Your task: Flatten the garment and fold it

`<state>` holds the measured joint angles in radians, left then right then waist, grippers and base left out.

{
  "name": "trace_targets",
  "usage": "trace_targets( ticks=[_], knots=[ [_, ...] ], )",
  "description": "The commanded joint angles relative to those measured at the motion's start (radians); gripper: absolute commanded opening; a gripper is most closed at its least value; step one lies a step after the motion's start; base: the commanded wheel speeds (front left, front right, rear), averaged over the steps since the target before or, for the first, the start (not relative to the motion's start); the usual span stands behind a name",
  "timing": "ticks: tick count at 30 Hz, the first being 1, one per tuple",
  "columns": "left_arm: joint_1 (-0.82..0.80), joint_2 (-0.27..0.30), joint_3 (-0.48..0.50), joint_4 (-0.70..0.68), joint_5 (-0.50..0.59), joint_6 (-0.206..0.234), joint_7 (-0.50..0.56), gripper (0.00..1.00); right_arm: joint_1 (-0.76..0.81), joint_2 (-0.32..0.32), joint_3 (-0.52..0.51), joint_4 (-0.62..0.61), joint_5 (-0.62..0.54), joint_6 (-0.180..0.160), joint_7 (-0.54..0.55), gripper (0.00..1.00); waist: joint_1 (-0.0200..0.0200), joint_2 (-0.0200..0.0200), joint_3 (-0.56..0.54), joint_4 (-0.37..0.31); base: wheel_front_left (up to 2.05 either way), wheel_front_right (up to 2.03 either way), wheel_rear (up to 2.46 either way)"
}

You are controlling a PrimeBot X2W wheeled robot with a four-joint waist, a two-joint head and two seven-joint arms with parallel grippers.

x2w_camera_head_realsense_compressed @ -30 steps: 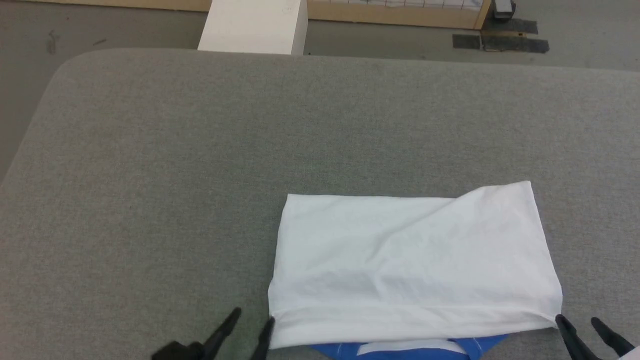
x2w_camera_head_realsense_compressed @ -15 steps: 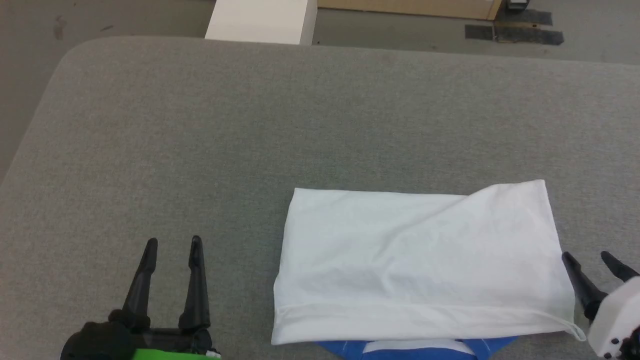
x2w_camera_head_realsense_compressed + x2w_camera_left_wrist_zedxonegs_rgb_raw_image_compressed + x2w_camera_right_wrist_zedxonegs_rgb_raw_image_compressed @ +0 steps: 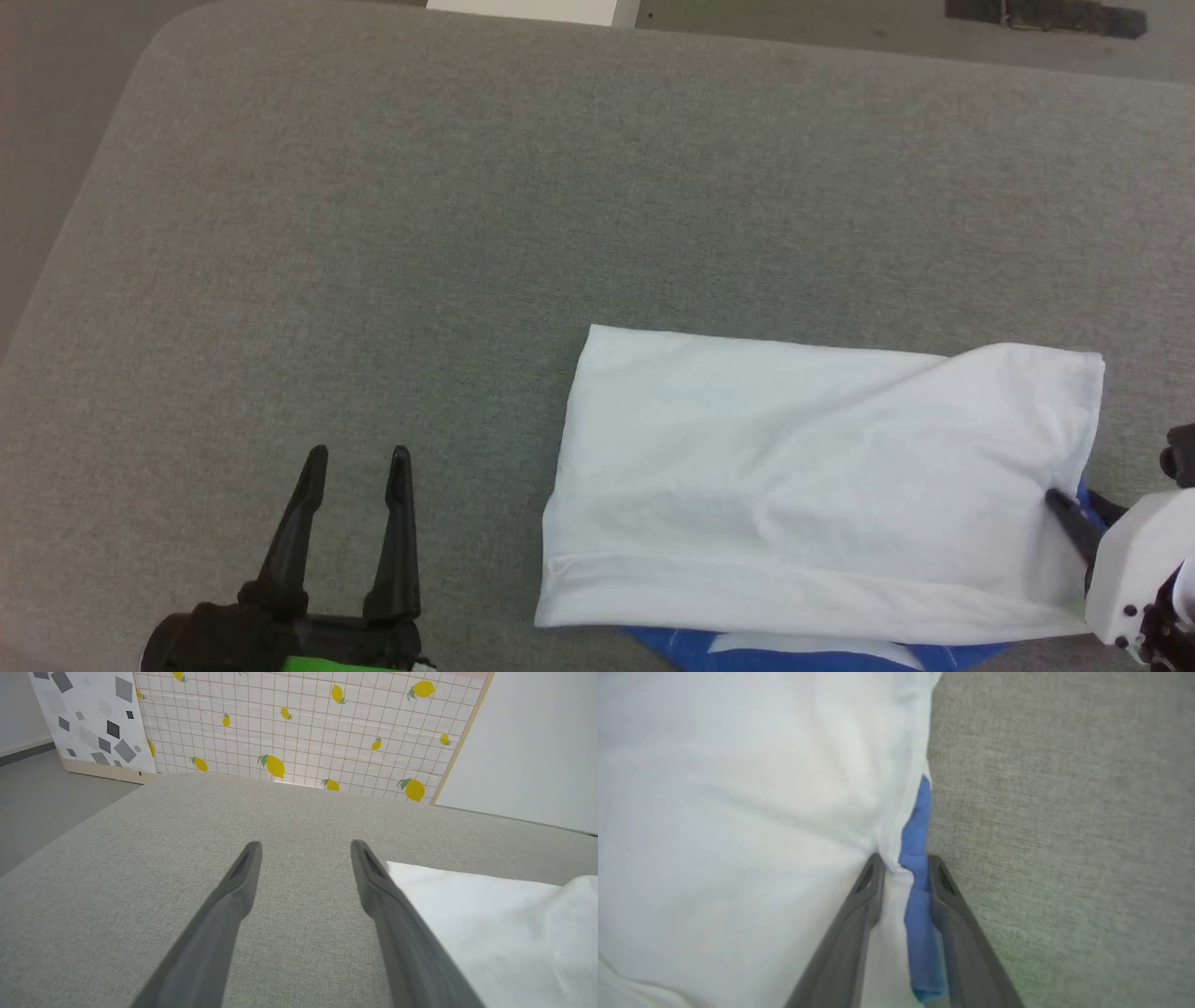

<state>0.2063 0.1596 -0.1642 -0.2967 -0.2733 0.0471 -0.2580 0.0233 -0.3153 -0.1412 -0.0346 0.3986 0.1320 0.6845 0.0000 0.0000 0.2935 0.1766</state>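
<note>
The folded T-shirt (image 3: 812,467) lies near the grey table (image 3: 373,233) front edge, its blue part cut off at the head view's bottom, its right edge pinched by the right gripper (image 3: 903,861), while the left gripper (image 3: 359,457), fingers spread, has bare table around it.
</note>
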Motion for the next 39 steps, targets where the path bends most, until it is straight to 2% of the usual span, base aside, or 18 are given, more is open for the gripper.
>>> trace_targets(
  ticks=[1,9,19,22,26,35,39],
  knots=[
    [-0.008,-0.008,0.007,0.005,0.01,-0.007,-0.004,1.0,0.001,0.018,0.014,0.04,0.007,-0.001,0.021,0.0,0.0,0.0,0.008,0.005,0.0,0.0,0.0],
    [-0.019,-0.028,0.023,0.021,0.027,-0.028,-0.004,1.0,-0.057,0.044,-0.078,0.075,-0.015,-0.001,-0.039,0.0,0.0,0.0,-0.028,-0.019,0.0,0.0,0.0],
    [0.014,-0.028,0.045,0.029,0.041,-0.039,-0.004,1.0,-0.068,-0.044,-0.34,0.136,-0.108,-0.001,-0.05,0.0,0.0,0.0,-0.089,-0.061,0.0,0.0,0.0],
    [0.016,-0.029,0.045,0.033,0.04,-0.044,-0.004,1.0,-0.063,-0.063,-0.372,0.132,-0.119,-0.001,-0.042,0.0,0.0,0.0,-0.099,-0.069,0.0,0.0,0.0],
    [0.021,-0.036,0.046,0.043,0.035,-0.049,-0.004,1.0,-0.066,-0.023,-0.35,0.082,-0.067,-0.001,-0.003,0.0,0.0,0.0,-0.118,-0.08,0.0,0.0,0.0],
    [0.032,-0.06,0.05,0.058,0.027,-0.061,-0.004,1.0,-0.04,0.106,-0.126,-0.176,0.066,-0.001,0.175,0.0,0.0,0.0,-0.154,-0.087,0.0,0.0,0.0],
    [0.026,-0.069,0.049,0.061,0.029,-0.069,-0.004,1.0,-0.064,0.139,-0.035,-0.24,0.087,-0.001,0.233,0.0,0.0,0.0,-0.15,-0.076,0.0,0.0,0.0]
  ],
)
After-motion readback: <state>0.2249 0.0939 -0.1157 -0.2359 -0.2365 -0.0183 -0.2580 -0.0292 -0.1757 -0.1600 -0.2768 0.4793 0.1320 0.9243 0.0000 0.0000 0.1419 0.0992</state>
